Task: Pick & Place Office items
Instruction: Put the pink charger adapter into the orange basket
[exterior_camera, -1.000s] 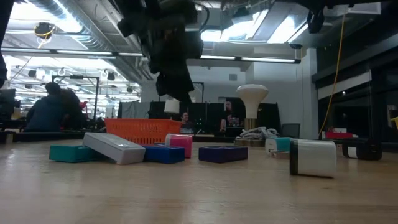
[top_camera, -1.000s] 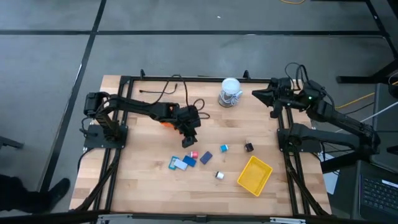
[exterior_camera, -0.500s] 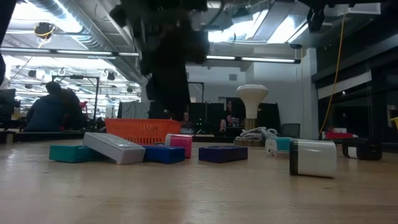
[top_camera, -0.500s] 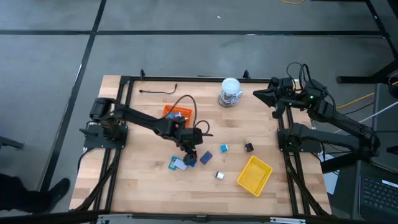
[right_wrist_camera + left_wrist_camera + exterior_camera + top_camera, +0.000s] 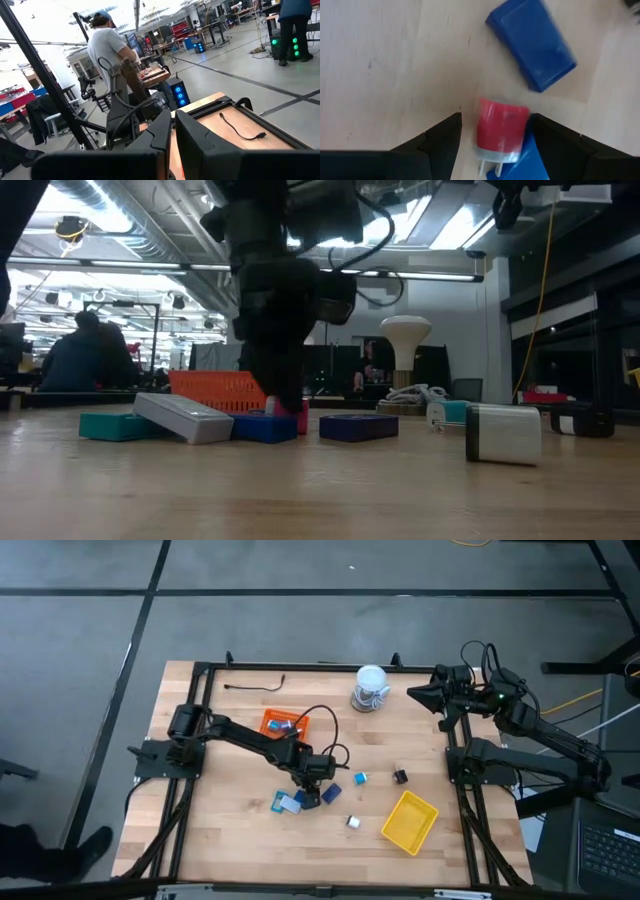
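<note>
Left end effector [image 5: 492, 131] astride rounded pink block [image 5: 501, 127]

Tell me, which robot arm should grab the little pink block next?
The left. Its end effector is open and already down around the pink block, one finger on each side. The right end effector is parked, shut, at the table's far right corner, well away from the pieces.

Two trays sit on the wooden tabletop [image 5: 230, 820]: one orange mesh tray [image 5: 281, 723] and one yellow tray [image 5: 409, 821]. There is one white round-topped lamp [image 5: 370, 688]. Two dark robot arms reach in.
</note>
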Controlling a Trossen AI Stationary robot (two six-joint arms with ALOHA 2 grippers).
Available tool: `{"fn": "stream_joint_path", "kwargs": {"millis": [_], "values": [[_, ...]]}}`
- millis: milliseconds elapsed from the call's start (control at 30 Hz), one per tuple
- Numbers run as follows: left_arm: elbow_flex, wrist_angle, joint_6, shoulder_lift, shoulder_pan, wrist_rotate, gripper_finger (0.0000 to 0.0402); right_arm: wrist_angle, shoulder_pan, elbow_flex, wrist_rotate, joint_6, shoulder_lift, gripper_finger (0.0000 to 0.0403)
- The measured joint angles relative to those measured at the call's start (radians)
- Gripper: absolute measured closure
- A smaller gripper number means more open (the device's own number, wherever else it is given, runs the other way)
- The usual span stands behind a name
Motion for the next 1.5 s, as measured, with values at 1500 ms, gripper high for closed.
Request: {"fn": "stream_joint_path", "kwargs": {"millis": [1500], "values": [[-0.404, 0.448, -0.032, -0.509, 0.495, -0.017, 0.0271, 0.043, -0.003, 0.001, 0.104, 0.015, 0.006, 0.0372]]}}
